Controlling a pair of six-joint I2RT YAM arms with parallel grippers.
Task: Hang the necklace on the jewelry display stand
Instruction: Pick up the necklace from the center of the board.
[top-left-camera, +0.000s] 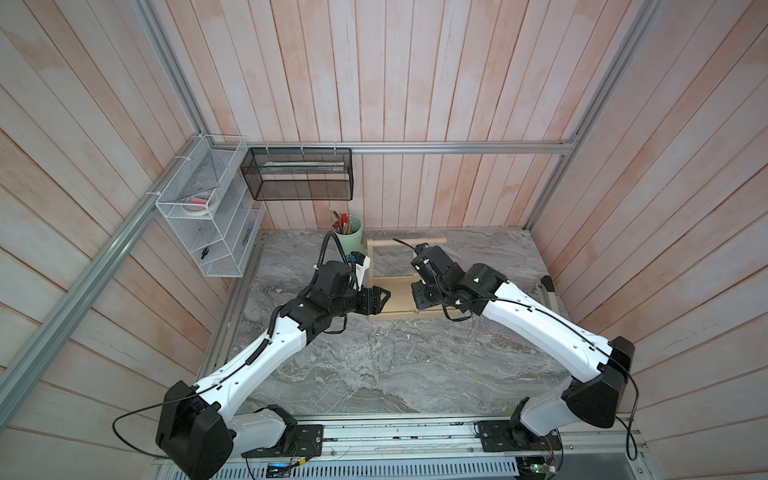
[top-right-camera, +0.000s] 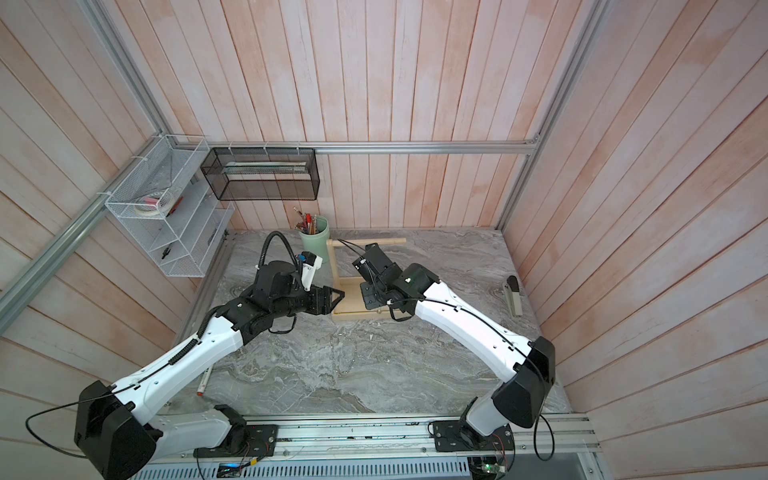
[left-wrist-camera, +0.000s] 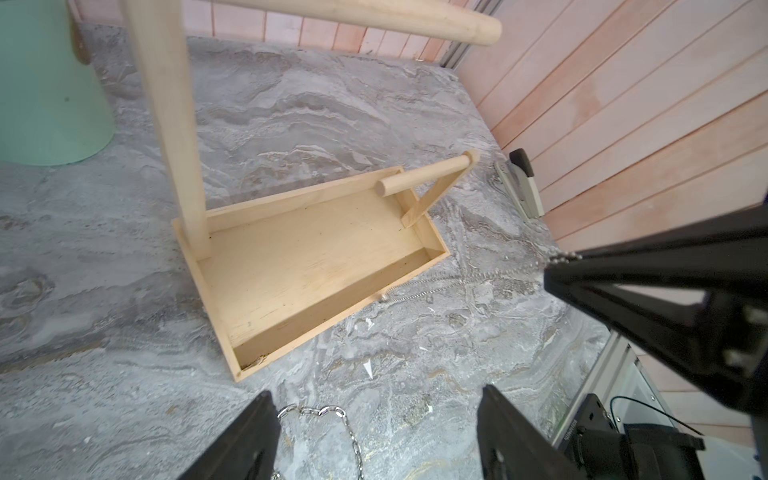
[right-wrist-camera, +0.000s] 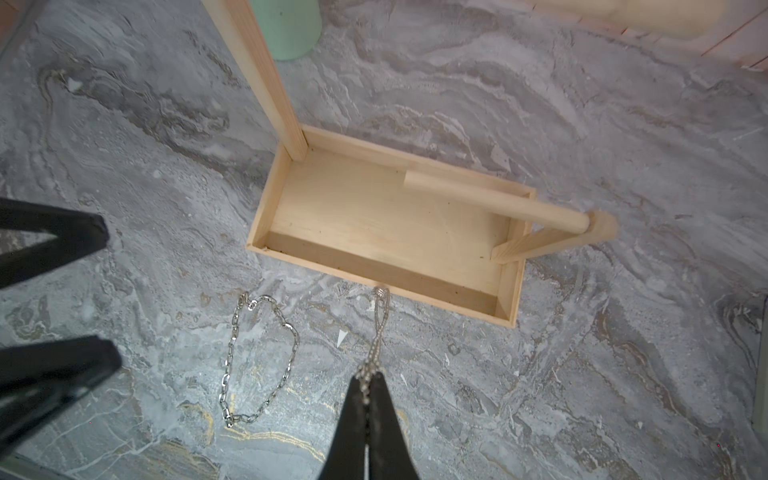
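Observation:
My right gripper (right-wrist-camera: 366, 380) is shut on one end of the necklace (right-wrist-camera: 377, 332), a thin silvery chain. It hangs from the tips as a narrow loop, its far end by the front rim of the jewelry display stand (right-wrist-camera: 374, 220). The left wrist view shows that stretched necklace (left-wrist-camera: 449, 284) running to the right fingertips (left-wrist-camera: 557, 274). The stand (top-left-camera: 395, 311) is light wood, with a tray base, a tall post and a high dowel (top-left-camera: 409, 242). My left gripper (left-wrist-camera: 378, 419) is open and holds nothing, high over the table beside the tray's left end (top-left-camera: 380, 299).
A second, coarser link chain (right-wrist-camera: 259, 357) lies loose on the marble in front of the tray, well below my left fingers (left-wrist-camera: 249, 440). A mint-green pen cup (top-left-camera: 348, 239) stands behind the stand. A stapler (top-left-camera: 548, 291) lies by the right wall. Wire baskets (top-left-camera: 208, 216) hang back left.

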